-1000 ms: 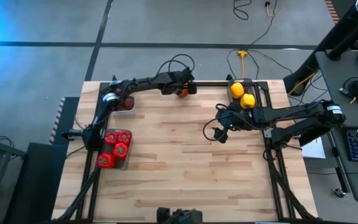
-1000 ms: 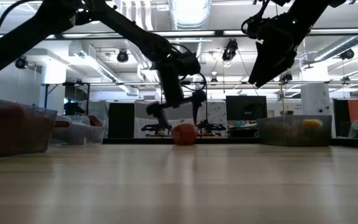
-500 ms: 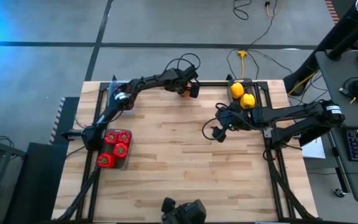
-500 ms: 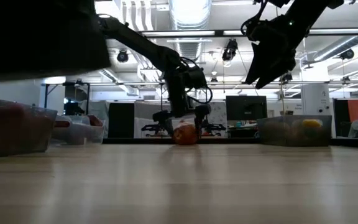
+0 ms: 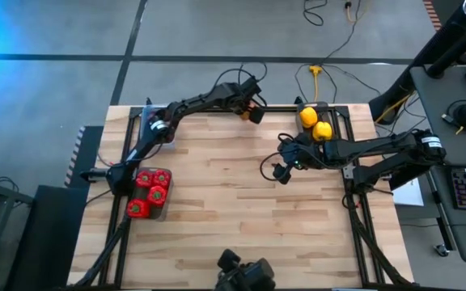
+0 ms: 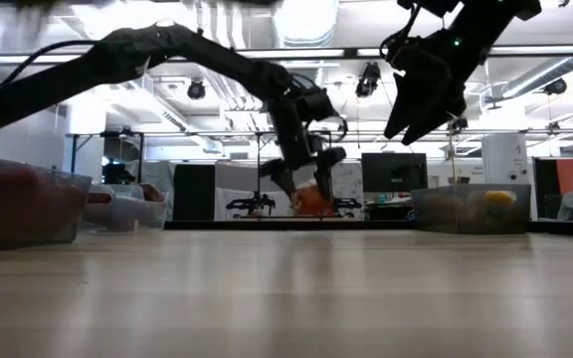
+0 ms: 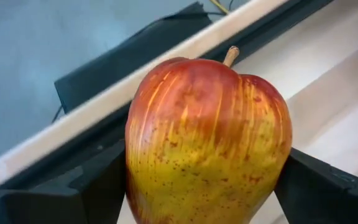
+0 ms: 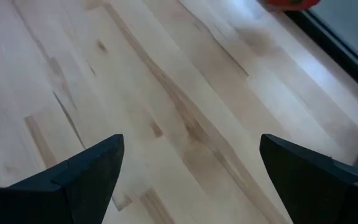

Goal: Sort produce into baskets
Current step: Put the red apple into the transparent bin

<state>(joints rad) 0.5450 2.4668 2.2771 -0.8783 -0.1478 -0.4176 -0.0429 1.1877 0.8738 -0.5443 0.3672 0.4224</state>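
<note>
The left gripper [image 5: 249, 106] is clenched on the apple [image 7: 207, 140], an orange-red fruit with yellow streaks and a short stem. In the left wrist view the two dark fingers [image 7: 95, 186] press against its sides. From above, gripper and apple sit at about 12 o'clock on the table [image 5: 233, 218], right at the far edge, with only a sliver of orange showing by the fingers. In the low view the apple [image 6: 313, 201] hangs in the fingers, clear of the wood.

The right gripper [image 5: 275, 171] hovers over the table's middle-right, toward 2 o'clock from the centre, and is well apart from the apple. Its fingers [image 8: 86, 171] are spread wide with nothing between them; only bare planks show below. In the low view it [image 6: 418, 99] hangs high above the surface.

The red peppers [image 5: 148, 192] lie packed together in a bin [image 5: 165, 203] at about 9 o'clock, by the left edge. Two yellow fruits [image 5: 315, 123] lie touching in a bin at about 1 o'clock, at the far right corner; the low view shows that bin [image 6: 471, 210] with a yellow piece inside. A third bin [image 5: 157, 135] sits at about 11 o'clock under the left arm, holding something dark red that is mostly hidden.
</note>
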